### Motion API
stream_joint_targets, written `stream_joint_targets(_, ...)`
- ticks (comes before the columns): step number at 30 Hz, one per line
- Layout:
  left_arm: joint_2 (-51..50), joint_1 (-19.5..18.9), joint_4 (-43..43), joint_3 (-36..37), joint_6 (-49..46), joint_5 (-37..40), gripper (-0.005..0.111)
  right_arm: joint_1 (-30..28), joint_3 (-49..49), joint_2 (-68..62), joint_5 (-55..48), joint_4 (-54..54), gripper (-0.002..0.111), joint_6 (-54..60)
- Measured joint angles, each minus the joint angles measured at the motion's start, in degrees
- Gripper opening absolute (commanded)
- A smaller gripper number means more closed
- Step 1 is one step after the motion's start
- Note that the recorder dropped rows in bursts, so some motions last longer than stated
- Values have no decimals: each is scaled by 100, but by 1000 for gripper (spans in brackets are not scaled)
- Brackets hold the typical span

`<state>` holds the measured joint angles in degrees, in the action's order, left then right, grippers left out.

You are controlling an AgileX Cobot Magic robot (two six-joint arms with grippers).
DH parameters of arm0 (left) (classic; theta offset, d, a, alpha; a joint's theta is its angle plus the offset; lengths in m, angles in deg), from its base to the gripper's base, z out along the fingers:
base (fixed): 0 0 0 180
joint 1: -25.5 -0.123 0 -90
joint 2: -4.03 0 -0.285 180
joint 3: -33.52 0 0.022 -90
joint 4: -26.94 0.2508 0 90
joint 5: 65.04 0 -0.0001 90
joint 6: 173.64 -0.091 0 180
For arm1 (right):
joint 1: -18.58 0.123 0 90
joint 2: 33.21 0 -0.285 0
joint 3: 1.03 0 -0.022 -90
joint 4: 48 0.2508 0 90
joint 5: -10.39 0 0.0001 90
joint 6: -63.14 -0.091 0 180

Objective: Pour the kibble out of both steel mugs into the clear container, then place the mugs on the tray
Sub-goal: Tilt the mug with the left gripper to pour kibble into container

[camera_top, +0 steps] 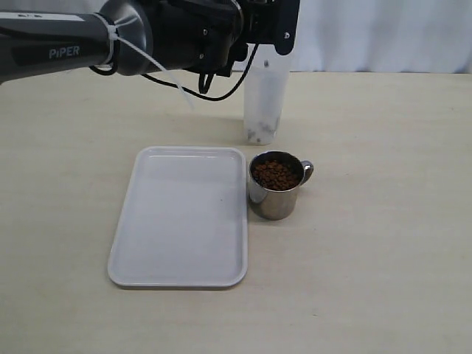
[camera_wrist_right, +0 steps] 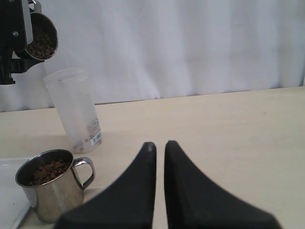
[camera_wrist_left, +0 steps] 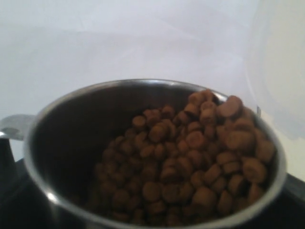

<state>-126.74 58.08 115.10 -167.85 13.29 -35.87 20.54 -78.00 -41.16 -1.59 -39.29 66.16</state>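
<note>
The left claw [camera_wrist_right: 19, 43] grips one steel mug [camera_wrist_left: 81, 138], tilted so its kibble [camera_wrist_left: 190, 162] heaps toward the rim, with the clear container [camera_top: 264, 103] standing just below. The right claw [camera_wrist_right: 157, 146] is closed and empty. Ahead of it, the second mug [camera_wrist_right: 52, 191], full of kibble, stands just beside the tray [camera_top: 181, 221].

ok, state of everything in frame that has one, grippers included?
Tall clear plastic container: upright, few brown kibble pellets at bottom.
Flat white plastic tray: nothing on it.
Raised shiny steel mug: tilted above the container, full of kibble.
Second steel mug: upright beside tray, full of kibble.
Left gripper: shut on raised mug.
Right gripper: shut, holding nothing.
</note>
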Motion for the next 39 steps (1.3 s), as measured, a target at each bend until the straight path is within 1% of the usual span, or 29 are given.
stream_joint_targets(32,-9,11,313,0,47,-12,0,0,0,0,0,0,5,0)
stream_joint_targets(39,-319,11,473,-61,61,120,0,0,0,0,0,0,5,0)
